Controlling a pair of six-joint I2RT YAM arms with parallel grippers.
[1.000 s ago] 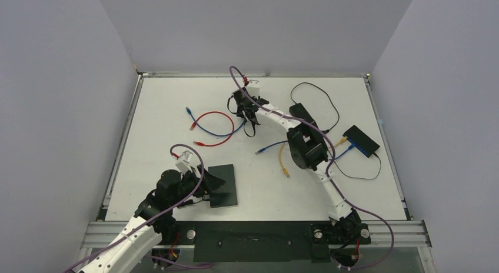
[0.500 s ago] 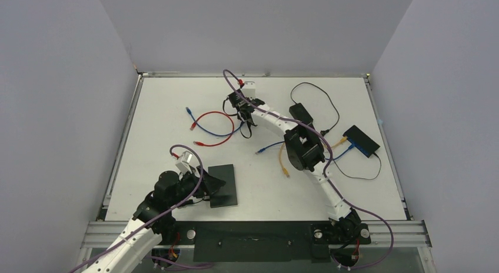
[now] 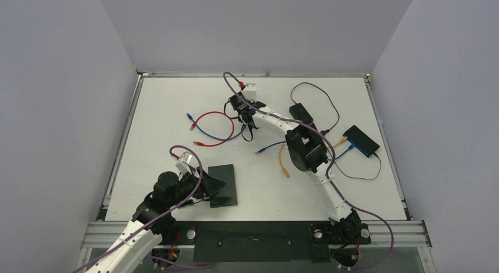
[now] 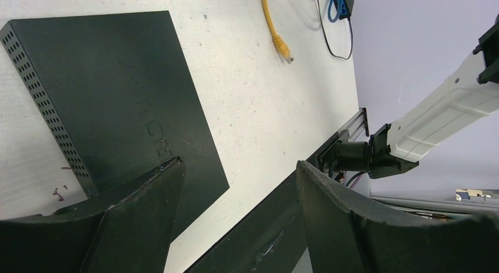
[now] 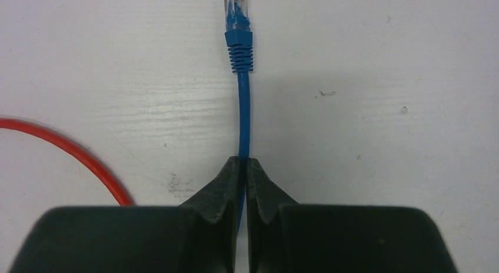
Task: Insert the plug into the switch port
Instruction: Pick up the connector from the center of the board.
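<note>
My right fingers (image 5: 231, 174) are pressed together on the blue cable (image 5: 243, 117), pinching it a short way behind its plug (image 5: 237, 11). The plug sticks straight out past the fingertips and lies on the white table (image 5: 382, 61), clip side hidden from me. Just to one side a red cable (image 5: 70, 150) curves across the table and runs under the finger; it is near the blue one but not touching it where I can see.

My left fingers (image 4: 156, 187) are spread wide with nothing between them. One of them overlaps the near edge of the flat black switch (image 4: 117, 102); I cannot tell whether it touches. The switch lies flat on the table, a row of vent holes along one side, and I cannot see its ports. Beyond it lies a loose yellow cable (image 4: 276, 35).

From above, the switch (image 3: 226, 180) is well apart from the pinched plug, and a small black box (image 3: 361, 140) sits at the table's right side.
</note>
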